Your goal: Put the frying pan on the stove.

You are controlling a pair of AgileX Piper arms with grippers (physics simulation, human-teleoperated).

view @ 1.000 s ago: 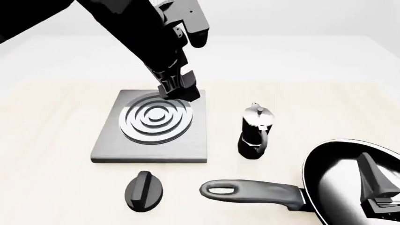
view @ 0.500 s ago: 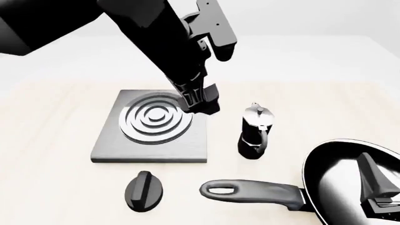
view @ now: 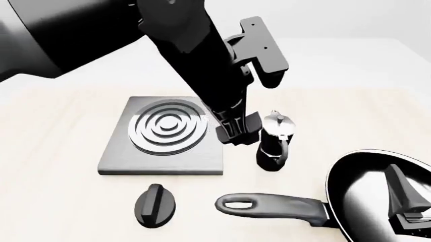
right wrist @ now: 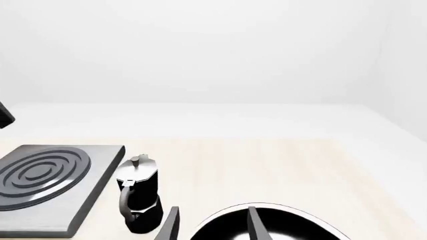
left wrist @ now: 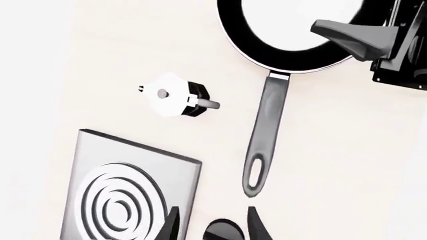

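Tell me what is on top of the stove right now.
Nothing rests on the stove; its rings lie bare. The left end effector hangs above its right edge, hiding that corner in the front view. The frying pan sits on the table.

Moka pot [view: 275,141] stands between stove [view: 163,135] and frying pan [view: 377,194].

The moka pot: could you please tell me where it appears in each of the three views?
Front view: moka pot stands right of the stove, behind the pan handle.
Left wrist view: seen from above, between stove and pan.
Right wrist view: beside the stove's edge.
Shared landmark: the stove's rings.
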